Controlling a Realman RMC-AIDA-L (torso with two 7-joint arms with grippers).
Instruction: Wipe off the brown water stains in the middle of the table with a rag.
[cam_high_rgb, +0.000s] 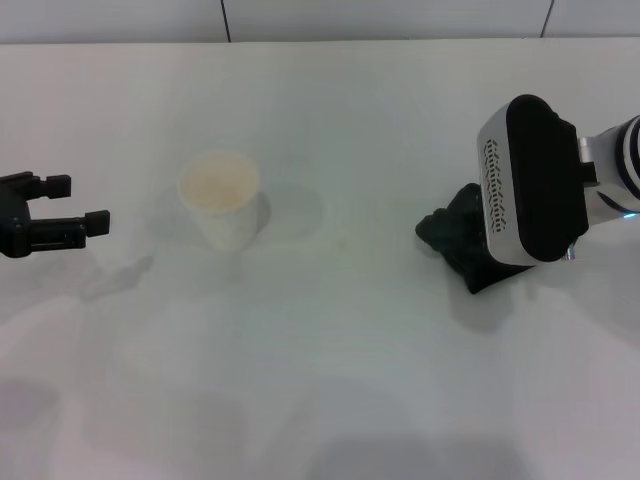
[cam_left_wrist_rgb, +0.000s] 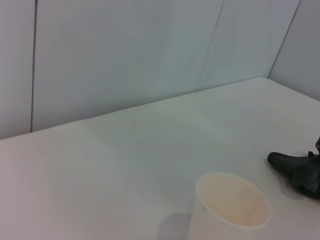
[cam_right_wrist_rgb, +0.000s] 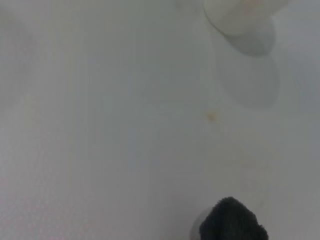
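The dark rag (cam_high_rgb: 455, 245) lies bunched on the white table (cam_high_rgb: 330, 380) at the right, half under my right arm's wrist (cam_high_rgb: 530, 180). My right gripper is hidden beneath that wrist, so its hold on the rag does not show. The rag's tip (cam_right_wrist_rgb: 232, 222) also appears in the right wrist view. The brown water stains show as one small, faint yellowish spot (cam_right_wrist_rgb: 211, 116) on the table, between the rag and the cup. My left gripper (cam_high_rgb: 80, 203) hovers open and empty at the far left edge. The left wrist view catches the rag (cam_left_wrist_rgb: 297, 170) at its edge.
A white paper cup (cam_high_rgb: 220, 205) stands upright left of centre, also seen close in the left wrist view (cam_left_wrist_rgb: 232, 207) and at the right wrist view's edge (cam_right_wrist_rgb: 240, 15). A grey panelled wall (cam_left_wrist_rgb: 125, 55) runs behind the table.
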